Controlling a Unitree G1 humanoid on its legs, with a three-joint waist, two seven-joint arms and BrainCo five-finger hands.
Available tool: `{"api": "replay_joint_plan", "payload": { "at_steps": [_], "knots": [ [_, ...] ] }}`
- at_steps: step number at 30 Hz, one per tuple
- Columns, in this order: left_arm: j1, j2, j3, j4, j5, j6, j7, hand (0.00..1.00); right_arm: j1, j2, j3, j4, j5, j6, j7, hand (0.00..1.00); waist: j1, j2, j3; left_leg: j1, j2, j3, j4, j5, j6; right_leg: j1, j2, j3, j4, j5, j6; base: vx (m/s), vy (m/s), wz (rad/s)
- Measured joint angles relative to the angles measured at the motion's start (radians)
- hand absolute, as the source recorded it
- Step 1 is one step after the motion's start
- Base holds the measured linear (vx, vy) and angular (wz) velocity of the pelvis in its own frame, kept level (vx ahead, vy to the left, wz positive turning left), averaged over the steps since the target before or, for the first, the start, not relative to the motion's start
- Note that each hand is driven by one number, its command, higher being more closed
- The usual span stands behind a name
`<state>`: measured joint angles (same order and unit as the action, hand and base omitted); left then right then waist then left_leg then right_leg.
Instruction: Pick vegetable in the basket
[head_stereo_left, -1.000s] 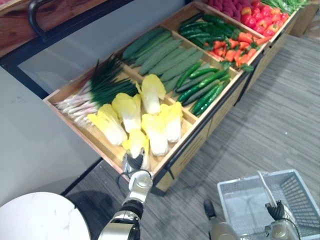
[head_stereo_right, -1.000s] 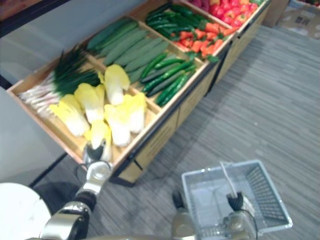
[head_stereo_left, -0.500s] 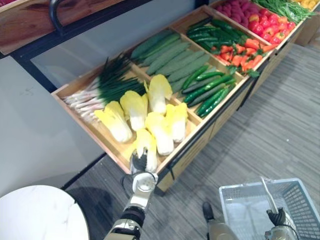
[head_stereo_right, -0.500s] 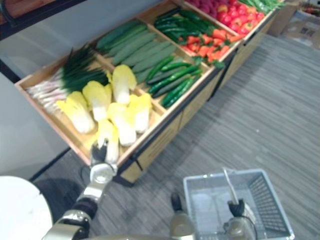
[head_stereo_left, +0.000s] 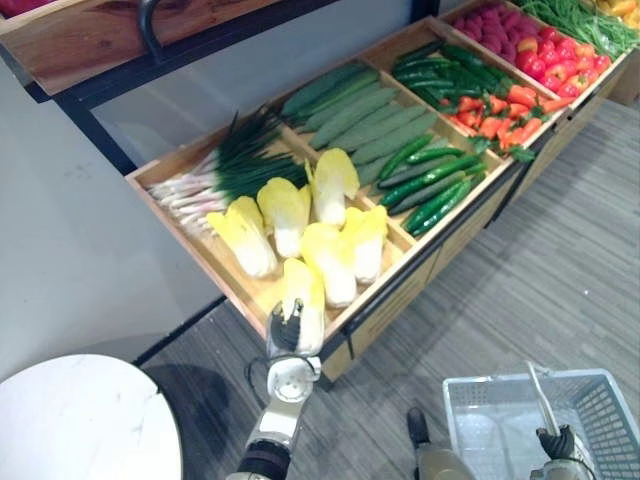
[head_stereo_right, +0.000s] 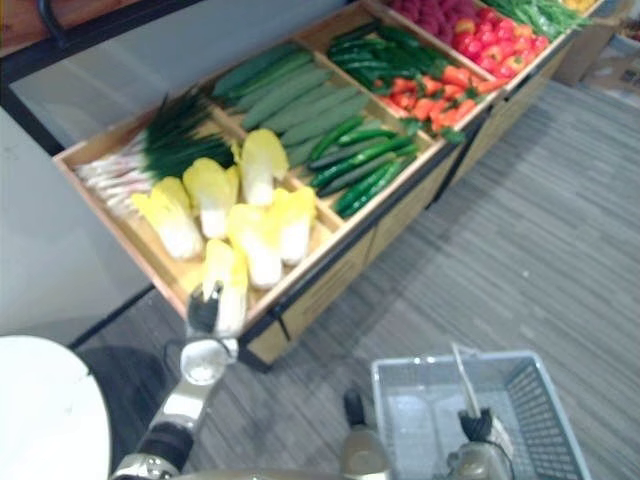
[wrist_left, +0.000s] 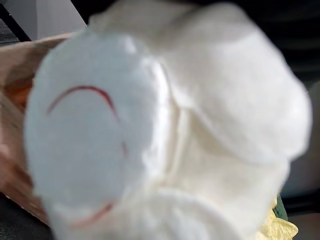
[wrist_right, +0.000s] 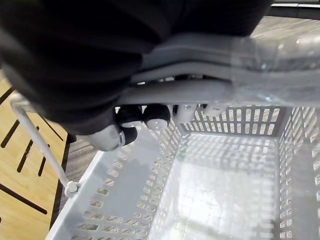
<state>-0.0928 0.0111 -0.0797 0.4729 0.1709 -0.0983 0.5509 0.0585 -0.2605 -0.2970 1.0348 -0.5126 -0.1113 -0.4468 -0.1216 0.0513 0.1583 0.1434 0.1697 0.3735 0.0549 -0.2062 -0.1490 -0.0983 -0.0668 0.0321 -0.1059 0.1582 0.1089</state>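
The left hand (head_stereo_left: 286, 330) sits at the near end of the front cabbage (head_stereo_left: 305, 292), dark fingertips overlapping its white base. The left wrist view shows that pale cut stem from very close and no fingers, so that view alone cannot tell whether the hand has clamped on it or only touches it. Over the last second the head camera has shifted, so the whole display sits differently in view. Against the cabbage itself, the hand has stayed at the base, and the two have moved together. That suggests the grasp has been made, and the cabbage is being lifted, its base now up over the crate's rim.

In that wooden section the other cabbages (head_stereo_left: 283, 210) lie beside it, with spring onions (head_stereo_left: 215, 175) behind. The next section holds pale green gourds (head_stereo_left: 365, 110) and dark cucumbers (head_stereo_left: 425, 185).

The right hand (head_stereo_left: 556, 443) has its fingers curled tight round the handle (wrist_right: 200, 90) of the grey plastic basket (head_stereo_left: 500, 380), which hangs low to the robot's right and holds nothing yet.
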Motion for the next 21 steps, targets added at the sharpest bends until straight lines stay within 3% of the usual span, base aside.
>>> {"api": "replay_joint_plan", "payload": {
  "at_steps": [5,14,21],
  "knots": [
    [0.026,-0.001,0.022,-0.060,0.003,0.001,-0.002,1.00,0.014,0.005,-0.006,-0.007,0.000,0.000,0.006,1.00,0.020,-0.006,-0.004,0.000,0.000,-0.003,0.000,0.000,0.000,0.002,-0.002,-0.004,0.000,0.001,0.001,-0.03,-0.024,0.02],
    [0.022,-0.007,0.208,-0.088,-0.015,0.001,0.079,1.00,0.017,0.005,-0.009,-0.012,-0.037,-0.001,0.021,1.00,0.020,-0.022,-0.019,0.000,0.001,-0.003,0.000,0.000,0.000,0.002,-0.006,-0.004,0.000,0.001,0.001,-0.02,-0.017,0.00],
    [0.009,-0.006,0.289,-0.099,-0.126,0.001,0.146,1.00,0.027,0.005,-0.008,-0.034,-0.037,-0.002,0.043,1.00,0.020,-0.029,-0.024,-0.003,-0.002,-0.003,-0.001,0.000,0.000,-0.002,-0.008,-0.004,0.000,0.001,0.002,-0.02,-0.018,0.00]
  ]
}}
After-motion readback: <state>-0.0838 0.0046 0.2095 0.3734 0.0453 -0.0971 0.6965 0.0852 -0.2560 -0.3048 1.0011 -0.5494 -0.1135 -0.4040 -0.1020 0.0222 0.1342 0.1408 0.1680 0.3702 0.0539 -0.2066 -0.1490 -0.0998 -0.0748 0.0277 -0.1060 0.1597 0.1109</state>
